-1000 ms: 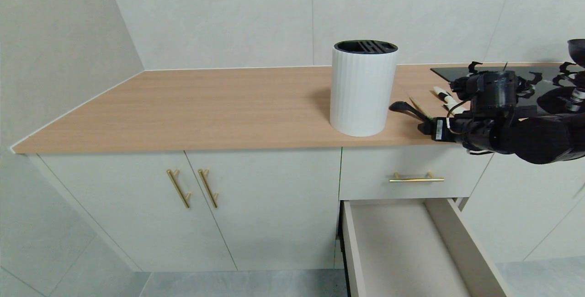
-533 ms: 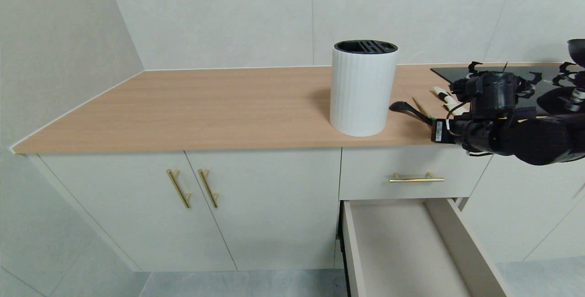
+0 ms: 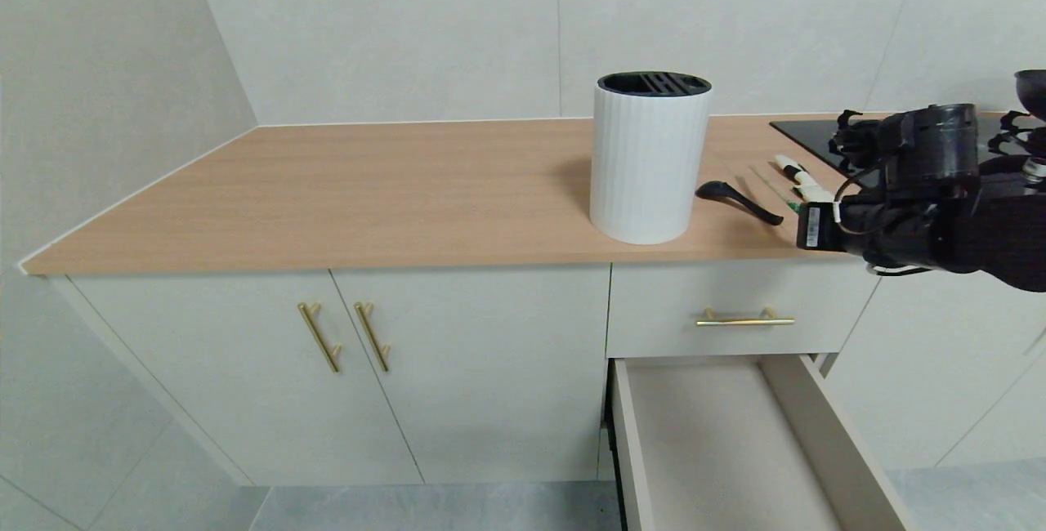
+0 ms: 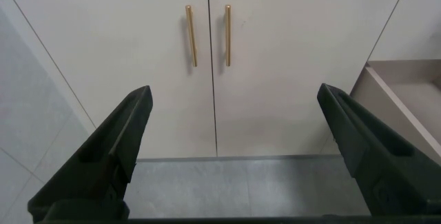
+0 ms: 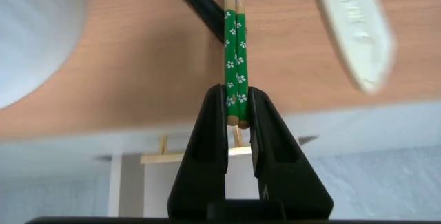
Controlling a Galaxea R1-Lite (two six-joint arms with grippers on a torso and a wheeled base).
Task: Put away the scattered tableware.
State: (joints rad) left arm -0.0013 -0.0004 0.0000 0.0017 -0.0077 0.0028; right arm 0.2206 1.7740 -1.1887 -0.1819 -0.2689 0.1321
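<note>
A wood-grain countertop [image 3: 368,188] runs along a tiled wall above pale cabinets. My right gripper [image 5: 237,114] is clenched on the near ends of a pair of green-patterned chopsticks [image 5: 234,58], which stretch away from my fingers across the counter. A black spoon [image 5: 196,3] lies just ahead of my fingertips, its handle meeting the chopsticks. On the other side, a white utensil [image 5: 355,31] lies near but apart. Past the spoon stands a white ribbed holder [image 3: 650,159]. Below my grip is a closed drawer [image 3: 744,320], and under it an open drawer [image 3: 703,433]. My left gripper [image 4: 234,94] is spread wide, empty, facing the cabinet doors [image 4: 207,100].
</note>
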